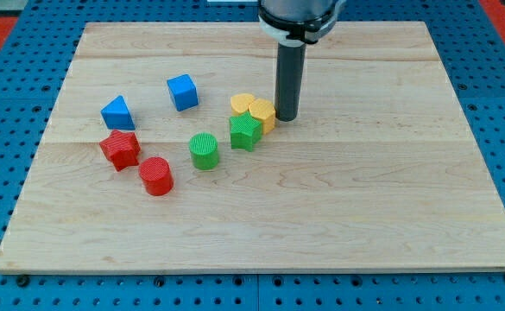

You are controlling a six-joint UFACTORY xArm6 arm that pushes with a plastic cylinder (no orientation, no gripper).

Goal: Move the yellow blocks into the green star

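Yellow blocks: two of them, one (243, 104) with a rounded, lobed outline whose exact shape I cannot make out, the other (263, 113) just to its right in the view; they touch each other near the middle of the worktop (338, 207), slightly toward the view's top.
Green star: a green star-shaped block (245, 131) directly below the yellow pair in the view, pressed up against both of them.
My tip: the lower end of the dark rod (286, 117) stands on the worktop at the right edge of the right-hand yellow block, touching it or very nearly so.
Fingers: the arm carries none, only the straight rod, so nothing is spread, pressed together or pinched.
Green cylinder: an upright green round block (205, 150) to the view's lower left of the star, near it but apart.
Blue cube: a blue cube (182, 92) to the view's left of the yellow pair, apart from them.
Blue triangular block: a blue wedge shape (117, 113) farther to the view's left.
Red star: a red star-shaped block (120, 149) just below the blue triangular block.
Red cylinder: a red round block (156, 175) to the lower right of the red star, close beside it.
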